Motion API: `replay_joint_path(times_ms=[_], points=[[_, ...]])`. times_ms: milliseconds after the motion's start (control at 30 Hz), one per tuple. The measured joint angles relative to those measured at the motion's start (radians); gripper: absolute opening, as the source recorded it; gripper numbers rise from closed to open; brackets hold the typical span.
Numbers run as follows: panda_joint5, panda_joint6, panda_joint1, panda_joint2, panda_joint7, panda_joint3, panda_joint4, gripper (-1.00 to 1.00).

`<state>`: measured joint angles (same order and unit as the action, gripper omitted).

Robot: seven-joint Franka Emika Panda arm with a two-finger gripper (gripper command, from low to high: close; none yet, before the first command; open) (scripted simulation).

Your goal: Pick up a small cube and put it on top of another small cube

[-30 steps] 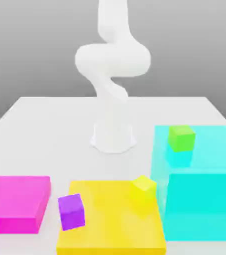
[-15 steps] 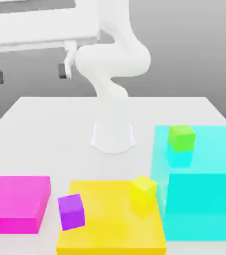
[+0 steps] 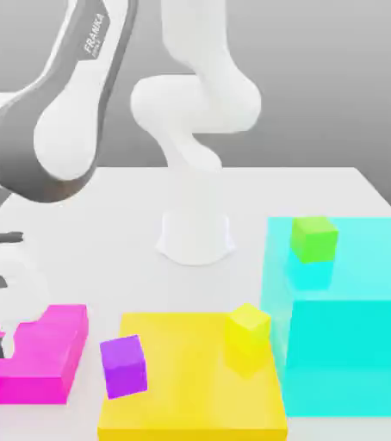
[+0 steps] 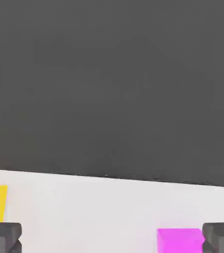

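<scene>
While the white robot arm (image 3: 57,112) leans low over the flat magenta block (image 3: 48,357) at nine o'clock on the white table (image 3: 121,224), its jaws are spread wide with nothing between them. At six o'clock a small purple cube (image 3: 124,366) sits on the yellow slab (image 3: 190,383), a small yellow cube (image 3: 249,326) also on it. A small green cube (image 3: 313,239) tops the big cyan block (image 3: 354,319) at four o'clock.

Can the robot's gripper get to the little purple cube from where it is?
Probably yes. The small purple cube sits uncovered on the yellow slab, and the gripper is open, holding nothing.
</scene>
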<state>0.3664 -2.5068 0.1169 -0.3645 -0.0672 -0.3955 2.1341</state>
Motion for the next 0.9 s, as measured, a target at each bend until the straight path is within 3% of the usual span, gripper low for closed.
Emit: replay_joint_path(times_ms=[133,233,267,500,667,900], points=[[-0.010,-0.046,0.053,-0.125,-0.064,-0.004,-0.018,0.00],[0.037,-0.118,0.099,-0.233,-0.108,0.044,-0.045,0.00],[0.051,-0.138,0.112,-0.261,-0.118,0.059,-0.053,-1.00],[0.052,-0.137,0.112,-0.263,-0.120,0.060,-0.053,-1.00],[-0.029,-0.035,0.036,-0.108,-0.050,-0.008,0.001,-1.00],[-0.159,0.046,-0.114,0.119,0.117,-0.012,0.135,-1.00]])
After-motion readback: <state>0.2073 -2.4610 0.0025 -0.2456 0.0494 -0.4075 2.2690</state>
